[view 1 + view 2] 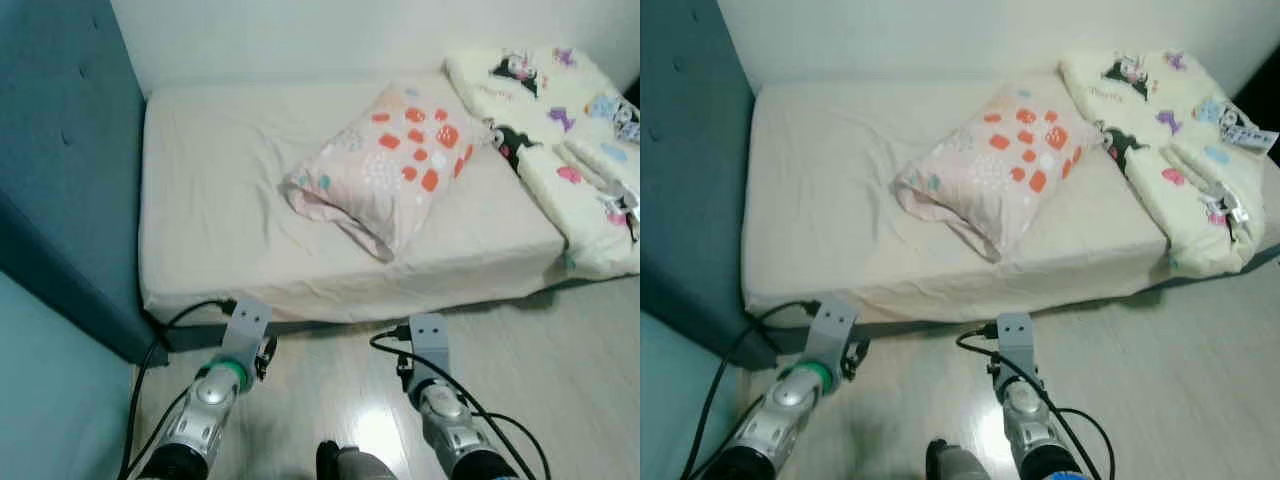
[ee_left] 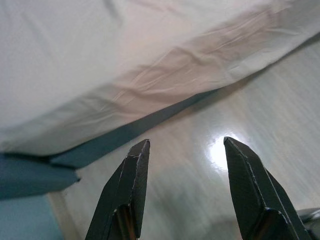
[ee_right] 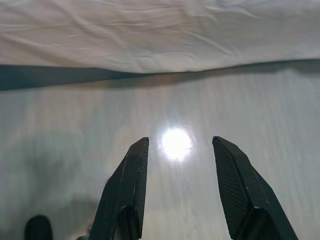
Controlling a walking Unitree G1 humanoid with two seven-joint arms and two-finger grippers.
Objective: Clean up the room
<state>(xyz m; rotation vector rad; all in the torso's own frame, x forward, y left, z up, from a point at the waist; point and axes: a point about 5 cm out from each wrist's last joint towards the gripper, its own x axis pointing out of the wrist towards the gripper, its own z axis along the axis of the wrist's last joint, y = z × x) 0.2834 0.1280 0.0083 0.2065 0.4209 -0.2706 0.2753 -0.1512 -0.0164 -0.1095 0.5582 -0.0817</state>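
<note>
From the head views, a low bed with a cream fitted sheet (image 1: 230, 210) fills the middle; a pink pillow with orange and white spots (image 1: 385, 165) lies askew near the centre of that bed, and a folded cream cartoon-print blanket (image 1: 570, 130) sits at its right end, beside the pillow. A teal padded headboard (image 1: 60, 170) stands at the bed's left end. In the left wrist view, the left gripper (image 2: 184, 187) hangs with fingers spread and nothing between them, over pale wood floor (image 2: 250, 115) just short of the bed's edge. In the right wrist view, the right gripper (image 3: 177, 185) is likewise parted and bare above the floor before the bed.
</note>
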